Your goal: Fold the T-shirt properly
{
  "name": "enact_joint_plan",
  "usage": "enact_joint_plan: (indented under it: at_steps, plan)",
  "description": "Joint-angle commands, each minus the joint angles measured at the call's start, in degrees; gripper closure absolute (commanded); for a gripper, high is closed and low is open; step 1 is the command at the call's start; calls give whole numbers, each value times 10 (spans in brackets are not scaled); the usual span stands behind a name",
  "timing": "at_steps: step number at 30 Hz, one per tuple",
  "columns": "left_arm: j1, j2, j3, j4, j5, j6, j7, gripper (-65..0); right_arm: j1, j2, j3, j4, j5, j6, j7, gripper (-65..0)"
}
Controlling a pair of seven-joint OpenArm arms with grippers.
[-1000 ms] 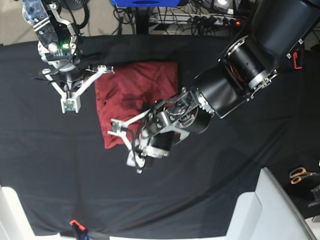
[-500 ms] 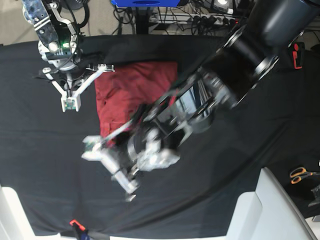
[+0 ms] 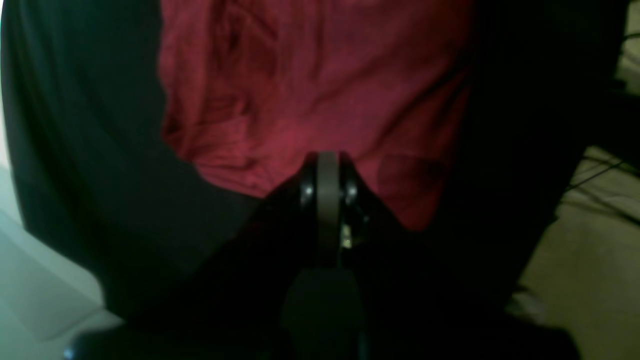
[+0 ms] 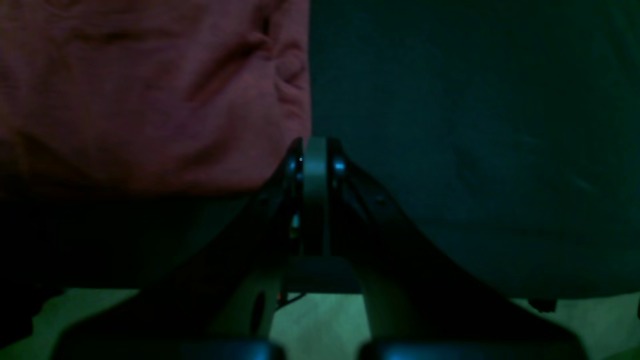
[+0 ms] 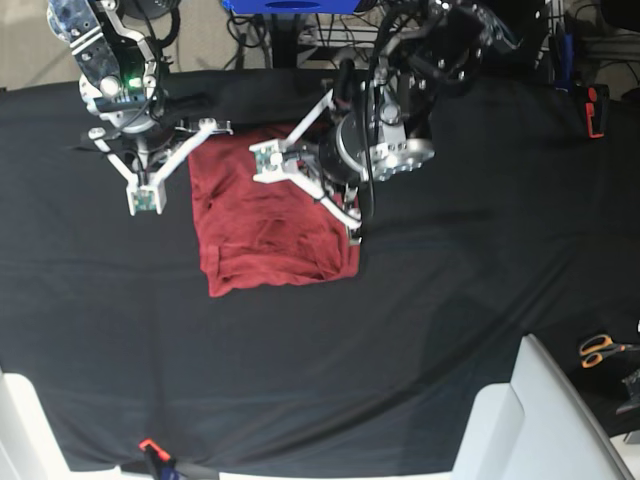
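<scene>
The T-shirt (image 5: 272,218), folded compact with its long axis near-far, lies between 2 empty pressed-together pincers, left pincer (image 5: 352,232) about as near as right pincer (image 5: 142,200).

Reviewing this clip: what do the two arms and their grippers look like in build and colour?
The left gripper has thin white camera-mount struts spreading in a V, with a small green circuit board where they meet, on a round silver and black wrist wrapped in black cables. The right gripper has the same white V struts and green circuit board, under a grey metal bracket with a lit green light. In both wrist views, each gripper shows black fingers flanking a grey central strip.
</scene>
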Motion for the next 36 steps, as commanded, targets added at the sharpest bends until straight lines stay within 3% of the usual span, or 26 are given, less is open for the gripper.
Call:
enact_joint_plan:
  at_steps: [1, 3, 7, 16, 19, 23, 26, 33, 36]
  plan:
    - [11, -10, -6, 14, -2, 3, -4, 0, -3, 5, -5, 9, -4, -1, 11, -15]
    - [38, -13, -30, 18, -3, 3, -5, 0, -17, 5, -7, 9, -4, 0, 24, -15]
    - [101, -6, -144, 16, -45, 3, -62, 0, -58, 0, 2, 9, -3, 45, 135, -15]
    - [196, -3, -489, -32, -415, 3, -84, 0, -88, -66, 61, -4, -1, 56, 195, -17]
    - [216, -3, -567, -79, -498, 3, -85, 0, -90, -71, 62, -36, 52, 84, 240, -17]
    - [239, -2, -632, -113, -513, 3, -88, 0, -81, -70, 106, -88, 162, 175, 260, -17]
    - [268, -6, -645, -131, -512, 3, -137, 0, -82, -70, 149, -104, 226, 239, 265, -17]
    - [338, -21, -643, -179, -511, 3, -239, 0, -102, -71, 233, -103, 312, 355, 263, -17]
    - [361, -17, -627, -176, -454, 3, -275, 0, -117, -70, 290, -103, 338, 419, 262, -17]
